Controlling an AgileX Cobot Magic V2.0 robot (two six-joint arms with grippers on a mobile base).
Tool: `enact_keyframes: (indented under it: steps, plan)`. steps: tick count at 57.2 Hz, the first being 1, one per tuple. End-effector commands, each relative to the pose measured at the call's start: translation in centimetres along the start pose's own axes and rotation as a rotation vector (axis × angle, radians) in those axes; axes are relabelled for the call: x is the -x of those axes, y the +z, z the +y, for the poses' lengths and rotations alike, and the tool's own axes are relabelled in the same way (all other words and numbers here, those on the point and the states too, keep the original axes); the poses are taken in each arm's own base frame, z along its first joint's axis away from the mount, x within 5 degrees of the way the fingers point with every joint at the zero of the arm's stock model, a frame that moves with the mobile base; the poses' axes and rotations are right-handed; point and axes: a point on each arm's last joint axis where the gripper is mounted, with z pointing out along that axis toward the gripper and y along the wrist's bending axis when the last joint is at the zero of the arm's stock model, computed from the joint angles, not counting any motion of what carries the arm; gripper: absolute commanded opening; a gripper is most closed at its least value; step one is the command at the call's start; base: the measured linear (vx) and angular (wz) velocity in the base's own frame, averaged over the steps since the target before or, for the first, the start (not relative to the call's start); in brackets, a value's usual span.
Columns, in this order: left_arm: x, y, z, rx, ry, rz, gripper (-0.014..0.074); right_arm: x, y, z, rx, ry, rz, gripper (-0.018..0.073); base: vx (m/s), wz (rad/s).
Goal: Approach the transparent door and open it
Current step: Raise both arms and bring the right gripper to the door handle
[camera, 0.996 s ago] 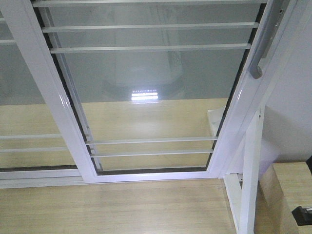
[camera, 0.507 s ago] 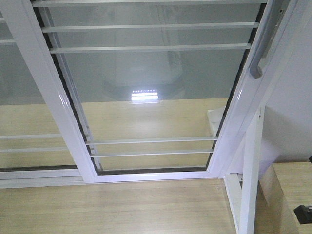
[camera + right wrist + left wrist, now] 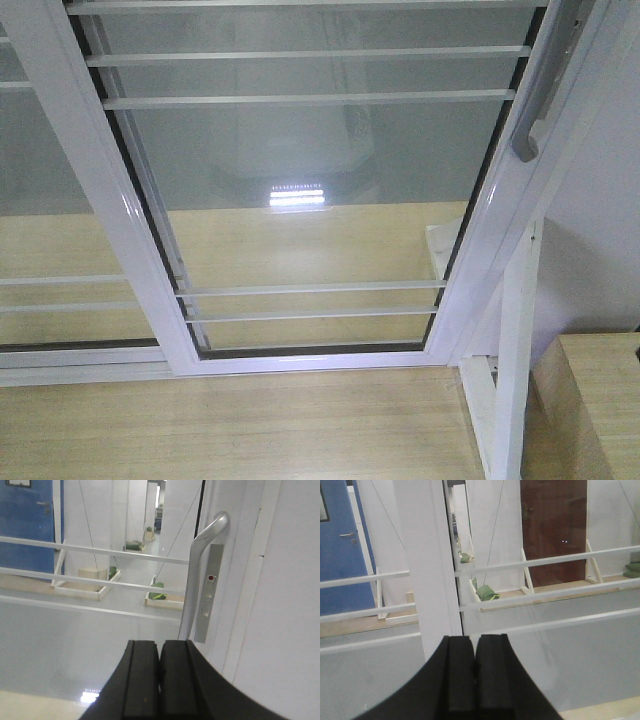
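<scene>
The transparent door [image 3: 310, 180] fills the front view: clear glass in a glossy white frame with thin white bars. Its curved grey handle [image 3: 532, 105] runs down the right upright. In the right wrist view the handle [image 3: 196, 575] stands just ahead and slightly right of my right gripper [image 3: 160, 647], which is shut with nothing between its fingers. My left gripper [image 3: 474, 642] is also shut and holds nothing; it faces a white upright [image 3: 427, 565] and the glass with its bars. Neither gripper shows in the front view.
A second white-framed glass panel [image 3: 50, 200] without a handle stands left of the door. A bare white post [image 3: 512, 350] with a brace stands at the right, beside a pale wooden block [image 3: 590, 400]. Wood-look floor [image 3: 230, 425] lies before the door.
A dark object at the front view's lower right edge has slid out of frame. The door and its handle look unchanged.
</scene>
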Motion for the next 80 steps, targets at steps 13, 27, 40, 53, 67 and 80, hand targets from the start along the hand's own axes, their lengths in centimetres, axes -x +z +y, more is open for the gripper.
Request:
enact_keyframes:
  steps: [13,27,40,53,67,80]
  plan:
    - [5.3,9.6,0.4,-0.017,-0.005,-0.058,-0.0003,6.1,9.7,-0.9,-0.015,-0.043,-0.023,0.0116,0.0,0.0]
    - [4.5,11.8,0.2,-0.026,-0.016,-0.089,-0.0003,5.3,13.7,-0.8,-0.02,-0.024,-0.024,0.0116,0.0,0.0]
    - [4.4,11.9,0.2,-0.026,-0.017,-0.083,0.0011,4.9,14.0,-0.8,-0.018,-0.026,-0.007,0.0138,0.0,0.0]
    - [4.3,11.9,0.2,-0.026,-0.016,-0.065,0.0096,4.9,14.0,-0.8,-0.018,-0.037,-0.007,0.0288,0.0,0.0]
    - [4.1,12.0,0.2,-0.026,-0.013,-0.057,0.0316,4.7,14.3,-0.8,-0.018,-0.037,0.001,0.0442,0.0,0.0]
    - [3.4,12.7,0.1,-0.029,-0.014,-0.029,0.0495,4.0,15.6,-1.1,-0.047,-0.002,-0.031,0.0444,0.0,0.0]
